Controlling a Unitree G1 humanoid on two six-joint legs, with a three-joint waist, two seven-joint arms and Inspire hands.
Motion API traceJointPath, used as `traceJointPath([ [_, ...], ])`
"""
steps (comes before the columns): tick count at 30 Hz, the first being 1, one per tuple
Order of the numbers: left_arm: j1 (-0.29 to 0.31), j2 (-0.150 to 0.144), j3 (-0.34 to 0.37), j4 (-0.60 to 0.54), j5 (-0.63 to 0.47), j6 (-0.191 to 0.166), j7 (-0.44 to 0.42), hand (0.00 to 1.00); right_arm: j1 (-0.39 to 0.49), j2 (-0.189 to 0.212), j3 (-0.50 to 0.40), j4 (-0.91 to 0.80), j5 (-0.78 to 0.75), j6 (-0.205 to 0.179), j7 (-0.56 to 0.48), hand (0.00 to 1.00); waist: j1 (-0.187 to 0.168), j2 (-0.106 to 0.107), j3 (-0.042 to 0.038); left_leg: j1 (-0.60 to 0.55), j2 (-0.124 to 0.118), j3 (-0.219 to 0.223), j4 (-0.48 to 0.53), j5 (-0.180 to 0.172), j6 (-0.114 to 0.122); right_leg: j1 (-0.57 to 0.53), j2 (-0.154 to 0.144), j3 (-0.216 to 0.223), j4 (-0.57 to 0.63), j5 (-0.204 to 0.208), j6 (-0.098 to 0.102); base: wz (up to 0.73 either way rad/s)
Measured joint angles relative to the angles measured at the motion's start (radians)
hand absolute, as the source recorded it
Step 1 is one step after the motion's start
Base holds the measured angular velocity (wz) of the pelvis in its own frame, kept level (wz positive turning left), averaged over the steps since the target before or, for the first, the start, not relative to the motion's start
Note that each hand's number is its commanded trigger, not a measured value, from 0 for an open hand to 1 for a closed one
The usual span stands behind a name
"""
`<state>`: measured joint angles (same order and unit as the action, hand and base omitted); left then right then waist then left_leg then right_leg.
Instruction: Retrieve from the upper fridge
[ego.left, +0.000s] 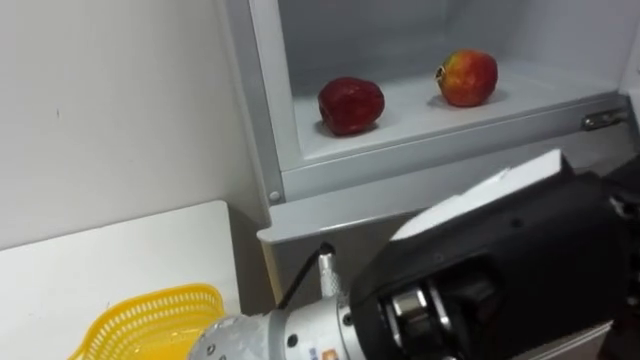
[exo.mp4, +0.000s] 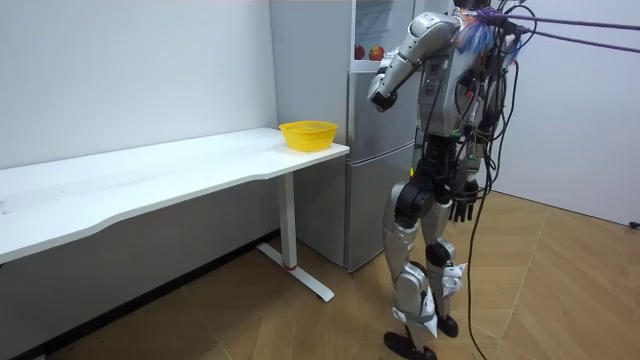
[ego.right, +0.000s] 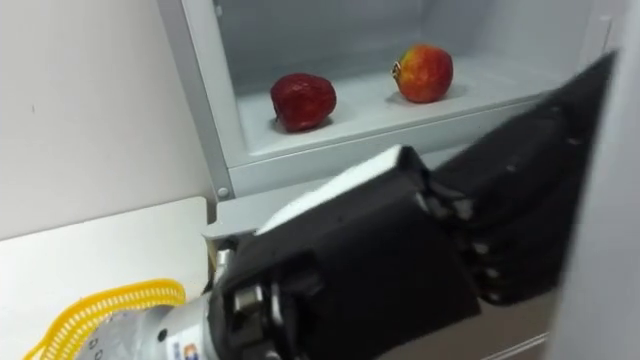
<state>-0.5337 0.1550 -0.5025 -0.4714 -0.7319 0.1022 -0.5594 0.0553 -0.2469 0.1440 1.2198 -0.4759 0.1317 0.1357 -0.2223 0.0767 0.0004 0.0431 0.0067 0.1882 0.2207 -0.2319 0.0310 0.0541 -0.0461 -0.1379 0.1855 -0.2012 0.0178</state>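
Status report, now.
Left hand open, raised before the open upper fridge. Right hand open, hanging at side. Dark red apple and red-yellow apple on shelf, untouched. Nothing blocking them.

Field notes, left eye view, upper right of frame: upper fridge compartment (ego.left: 415, 112) stands open, pale floor inside.
- dark red apple (ego.left: 350, 105): the left one of two, lumpy and round, sitting near the compartment's left wall and front lip.
- red-and-yellow apple (ego.left: 467, 77): further right and further back, dark stem spot on its left side.

The two are well apart.
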Motion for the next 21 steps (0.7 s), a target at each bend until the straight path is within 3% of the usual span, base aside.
traceJointPath([
  [7,-0.050,-0.011,-0.025,0.010,0.000,0.000,0.009,0.00,-0.028,0.005,0.011,0.002,0.004,-0.001,0.008,0.00,-0.037,0.005,-0.0025,0.005,0.001,0.003,0.000,0.000,0.000,0.002,0.002,0.010,0.000,0.001,-0.001,-0.03],
  [13,-0.053,-0.032,-0.055,0.021,0.001,0.000,0.008,0.00,-0.035,0.005,0.010,0.038,0.070,-0.008,-0.002,0.00,-0.076,0.013,-0.0022,0.005,0.002,0.003,0.003,0.000,0.000,0.003,0.003,0.012,0.001,0.001,-0.001,-0.01],
  [21,-0.075,-0.033,-0.086,0.021,0.001,0.001,0.017,0.00,-0.039,-0.002,0.010,0.091,0.100,-0.009,-0.003,0.00,-0.094,0.022,-0.0008,0.018,0.002,0.005,0.002,0.000,0.000,0.001,0.007,0.046,0.000,0.001,-0.001,-0.10],
])
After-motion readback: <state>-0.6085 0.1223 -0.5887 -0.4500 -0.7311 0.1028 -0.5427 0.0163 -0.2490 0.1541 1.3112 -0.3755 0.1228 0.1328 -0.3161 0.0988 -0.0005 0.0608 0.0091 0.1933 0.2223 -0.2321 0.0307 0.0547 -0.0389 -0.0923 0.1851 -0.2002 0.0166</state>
